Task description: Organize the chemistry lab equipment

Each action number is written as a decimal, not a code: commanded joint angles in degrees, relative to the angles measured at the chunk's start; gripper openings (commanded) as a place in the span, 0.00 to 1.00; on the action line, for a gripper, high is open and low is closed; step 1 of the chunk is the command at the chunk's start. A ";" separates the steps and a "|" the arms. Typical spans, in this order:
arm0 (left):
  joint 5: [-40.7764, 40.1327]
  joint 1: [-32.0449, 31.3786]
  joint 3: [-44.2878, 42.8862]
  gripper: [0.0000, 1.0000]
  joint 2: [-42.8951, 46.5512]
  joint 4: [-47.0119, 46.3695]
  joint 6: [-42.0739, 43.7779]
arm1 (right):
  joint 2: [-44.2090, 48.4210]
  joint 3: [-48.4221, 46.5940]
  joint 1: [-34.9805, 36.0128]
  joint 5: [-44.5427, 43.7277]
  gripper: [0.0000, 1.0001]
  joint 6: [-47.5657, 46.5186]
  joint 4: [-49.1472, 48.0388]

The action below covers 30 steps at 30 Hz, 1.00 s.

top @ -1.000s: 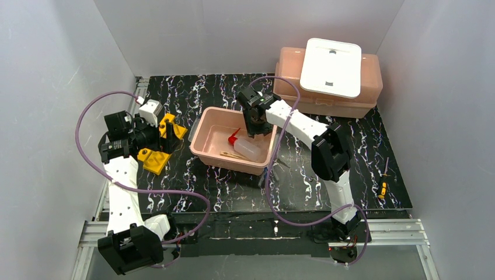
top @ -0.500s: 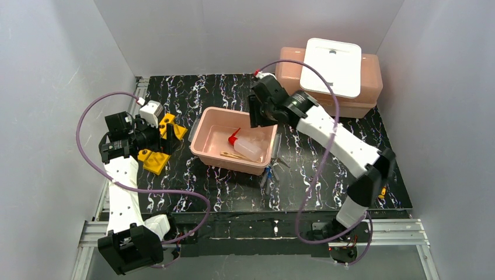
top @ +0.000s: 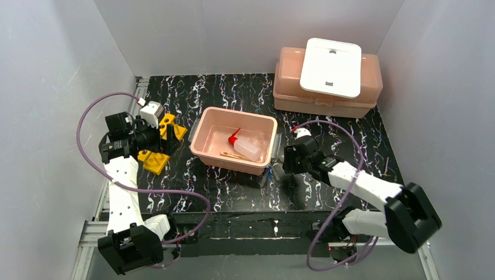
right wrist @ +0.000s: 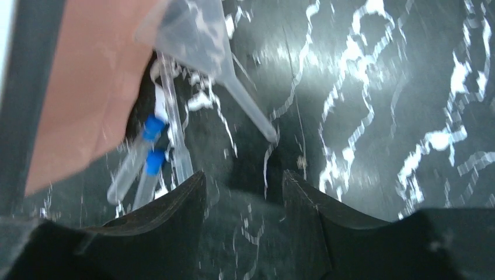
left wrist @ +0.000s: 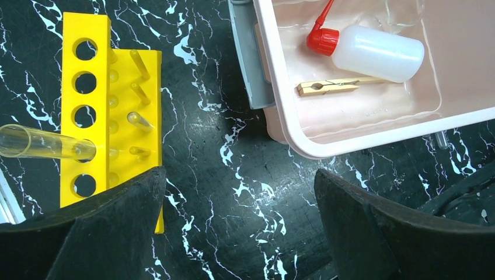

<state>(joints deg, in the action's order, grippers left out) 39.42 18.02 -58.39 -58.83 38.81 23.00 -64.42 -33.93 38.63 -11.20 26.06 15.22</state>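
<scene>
Right end effector (right wrist: 244, 184), jaws apart, near two blue-tipped pipettes (right wrist: 153, 143), one funnel (right wrist: 198, 35).

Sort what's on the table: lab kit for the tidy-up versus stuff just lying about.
Job:
- yellow rack
- glass tube in it
- squeeze bottle
- wooden peg
- blue-tipped pipettes
- clear funnel

Lying about:
- open pink tub
- rear pink tub
- white lid on it
- yellow-handled tool, right edge
</scene>
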 commanded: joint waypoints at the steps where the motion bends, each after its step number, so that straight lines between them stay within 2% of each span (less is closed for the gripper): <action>1: 0.92 -0.14 -1.75 0.98 0.25 2.12 0.63 | -8.32 -1.25 -2.24 3.87 0.58 -5.24 -17.55; 6: 0.45 -0.11 -2.26 0.98 0.17 3.09 1.51 | -12.93 -2.09 -2.60 4.11 0.56 -7.26 -23.01; 16: 0.11 -0.09 -3.82 0.98 -0.54 4.25 1.97 | -21.25 -3.88 -2.70 -0.70 0.48 -5.72 -22.68; 21: 0.45 -0.12 -4.36 0.98 -1.19 4.50 1.90 | -20.82 -2.04 -2.69 -3.10 0.34 0.16 -20.75; 27: 1.01 -0.10 -3.63 0.98 -1.20 4.45 1.75 | -17.34 -4.96 -2.70 -7.73 0.05 4.20 -11.00; 30: 0.97 -0.12 -2.86 0.98 -0.73 4.37 2.00 | -12.43 -5.93 -2.73 -9.36 0.01 4.20 -8.01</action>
<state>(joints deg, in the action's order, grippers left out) 39.38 18.02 -60.82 -60.38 42.09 24.43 -82.98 -37.08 36.01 -16.25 28.29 0.19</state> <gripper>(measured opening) 0.981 0.070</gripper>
